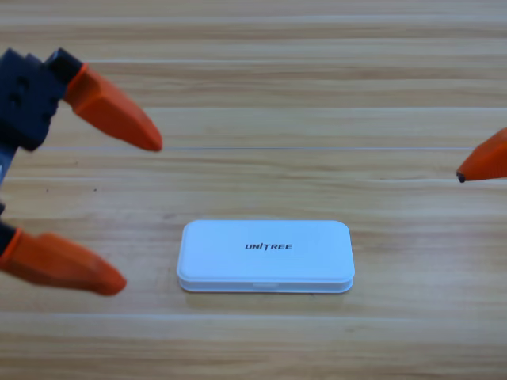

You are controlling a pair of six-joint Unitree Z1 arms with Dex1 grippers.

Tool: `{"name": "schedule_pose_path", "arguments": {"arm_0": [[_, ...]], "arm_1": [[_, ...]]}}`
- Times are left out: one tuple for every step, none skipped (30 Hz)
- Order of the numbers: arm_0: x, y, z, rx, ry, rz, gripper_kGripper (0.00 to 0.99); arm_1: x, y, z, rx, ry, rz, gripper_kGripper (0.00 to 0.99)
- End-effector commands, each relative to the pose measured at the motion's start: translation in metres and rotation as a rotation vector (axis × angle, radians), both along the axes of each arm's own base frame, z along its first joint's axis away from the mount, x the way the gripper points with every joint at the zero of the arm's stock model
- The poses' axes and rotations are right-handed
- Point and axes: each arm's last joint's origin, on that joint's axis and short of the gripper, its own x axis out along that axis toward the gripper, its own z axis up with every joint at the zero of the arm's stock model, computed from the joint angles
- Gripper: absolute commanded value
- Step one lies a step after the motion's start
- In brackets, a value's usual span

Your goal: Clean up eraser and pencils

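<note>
The white case (265,256) is lying shut and flat on the wooden counter (261,95), a little below the middle of the high view, its long sides running left to right. Its lid is sitting squarely on its base, with a thin seam showing along the near edge and rounded corners all round. The word "UNITREE" is reading clearly in dark letters at the middle of the lid.

The eraser and the pencils are not showing anywhere on the counter; whether they are lying inside the closed case cannot be told.

The left gripper (135,214) is hanging large at the left edge, its black body cut off by the frame and its two orange jaws standing wide apart, one pointing down-right above, the other lying lower and nearer the case. It is holding nothing, and its lower jaw tip is sitting near the case's left end but apart from it.

The right gripper (485,161) is showing only as one orange jaw tip at the right edge, well apart from the case; how its jaws are standing cannot be told.

Bare planks are stretching all round the case, widest above it, with a narrower strip running along the bottom edge
</note>
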Motion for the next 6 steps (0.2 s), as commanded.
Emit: {"name": "schedule_pose_path", "arguments": {"arm_0": [[-0.0084,-0.0027,-0.0062,0.016,0.03,-0.032,0.99],[-0.0083,-0.0027,-0.0063,0.016,0.031,-0.029,0.99],[-0.0077,-0.0032,-0.0061,0.017,0.027,-0.026,0.99],[-0.0074,-0.0035,-0.0064,0.018,0.03,-0.021,0.99],[-0.0072,-0.0039,-0.0067,0.018,0.039,-0.012,0.99],[-0.0067,-0.0047,-0.0074,0.02,0.048,-0.004,0.99]], "arm_1": [[0.0062,0.0023,-0.012,-0.023,0.029,-0.008,0.959],[0.0062,0.0023,-0.012,-0.023,0.029,-0.008,0.959],[0.0062,0.0023,-0.012,-0.023,0.029,-0.008,0.959],[0.0062,0.0023,-0.0125,-0.024,0.03,-0.008,0.959],[0.0062,0.0023,-0.012,-0.023,0.029,-0.008,0.959],[0.0062,0.0023,-0.012,-0.023,0.029,-0.008,0.959]]}}
